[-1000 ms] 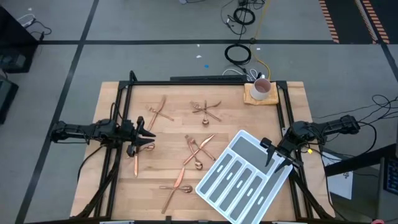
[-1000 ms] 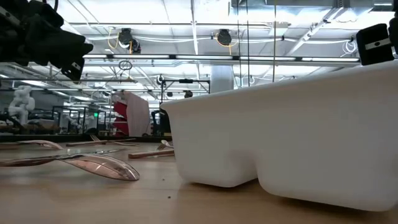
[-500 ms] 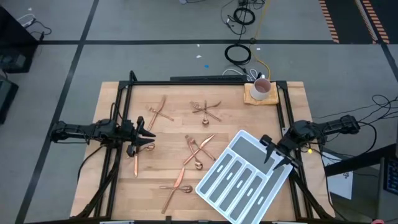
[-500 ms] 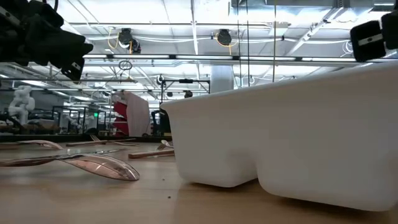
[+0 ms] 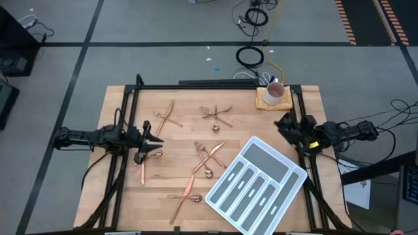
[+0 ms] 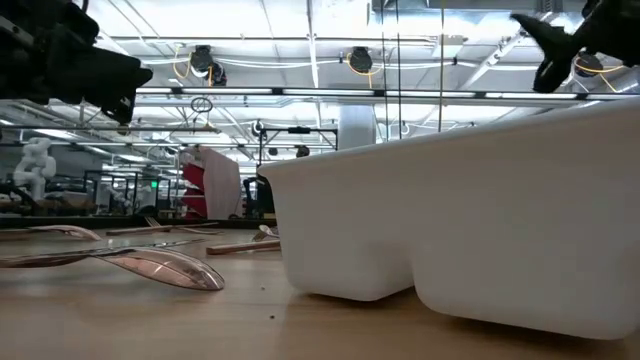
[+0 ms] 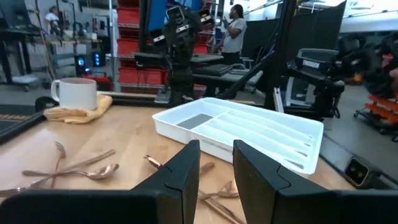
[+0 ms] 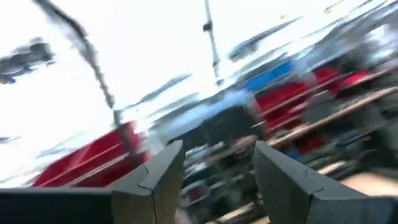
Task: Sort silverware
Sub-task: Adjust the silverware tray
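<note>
Slim, shiny copper silverware (image 5: 208, 162) scattered crosswise on pale wooden bench (image 5: 183, 137); white moulded divided tray (image 5: 256, 185) lying diagonal at right. Left end effector (image 5: 154, 145) and right end effector (image 5: 283, 124): both parted, empty.

Bright, even overhead strip lighting with soft shadows; the right wrist view is smeared by motion blur.

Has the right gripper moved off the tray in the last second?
Yes. In the high view the right gripper has swung from over the white tray's right edge up toward the white mug, clear of the tray.
</note>
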### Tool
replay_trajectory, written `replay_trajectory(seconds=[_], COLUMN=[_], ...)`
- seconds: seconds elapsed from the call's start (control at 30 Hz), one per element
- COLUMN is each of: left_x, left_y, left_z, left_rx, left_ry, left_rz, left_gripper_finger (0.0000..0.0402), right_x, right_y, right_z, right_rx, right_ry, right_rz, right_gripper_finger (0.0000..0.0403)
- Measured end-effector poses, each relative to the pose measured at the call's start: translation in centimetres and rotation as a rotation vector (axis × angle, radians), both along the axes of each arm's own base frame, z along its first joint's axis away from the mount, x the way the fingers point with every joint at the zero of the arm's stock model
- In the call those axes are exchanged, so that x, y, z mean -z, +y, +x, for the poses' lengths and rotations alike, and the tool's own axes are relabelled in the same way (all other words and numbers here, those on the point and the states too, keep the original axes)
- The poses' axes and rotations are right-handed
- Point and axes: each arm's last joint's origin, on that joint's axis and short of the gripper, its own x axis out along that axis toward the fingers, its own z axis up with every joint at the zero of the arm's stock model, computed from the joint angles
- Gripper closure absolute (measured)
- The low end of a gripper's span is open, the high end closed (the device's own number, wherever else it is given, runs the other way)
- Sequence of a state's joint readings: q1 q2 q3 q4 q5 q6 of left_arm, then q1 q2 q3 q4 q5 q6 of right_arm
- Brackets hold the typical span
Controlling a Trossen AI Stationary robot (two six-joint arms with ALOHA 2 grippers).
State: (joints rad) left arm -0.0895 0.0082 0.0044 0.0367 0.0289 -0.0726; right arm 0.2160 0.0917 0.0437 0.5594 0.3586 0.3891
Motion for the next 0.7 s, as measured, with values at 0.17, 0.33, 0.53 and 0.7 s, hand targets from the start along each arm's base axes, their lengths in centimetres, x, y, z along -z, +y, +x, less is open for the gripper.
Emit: replay_trajectory(seconds=[0.17, 0.33, 0.53, 0.7], left_x=[-1.2, -3.8, -6.2, -6.8], left_y=[0.0, 0.1, 0.2, 0.3], left_z=[-0.1, -0.9, -2.5, -3.1], left_rx=[-0.001, -0.002, -0.026, -0.018], left_ry=[-0.127, -0.404, -0.713, -0.803], left_rz=[-0.011, -0.036, -0.004, -0.016], left_gripper_finger=[0.0300, 0.0300, 0.0300, 0.0300], right_x=[0.2, 0.3, 0.3, 0.3], right_y=[-0.6, -0.8, -1.0, -1.1], right_z=[-0.1, -0.2, -0.3, -0.3], right_rx=[0.150, 0.236, 0.331, 0.355], right_ry=[0.014, 0.023, 0.039, 0.041], right_rz=[0.143, 0.173, 0.183, 0.184], right_gripper_finger=[0.0220, 0.0220, 0.0220, 0.0220])
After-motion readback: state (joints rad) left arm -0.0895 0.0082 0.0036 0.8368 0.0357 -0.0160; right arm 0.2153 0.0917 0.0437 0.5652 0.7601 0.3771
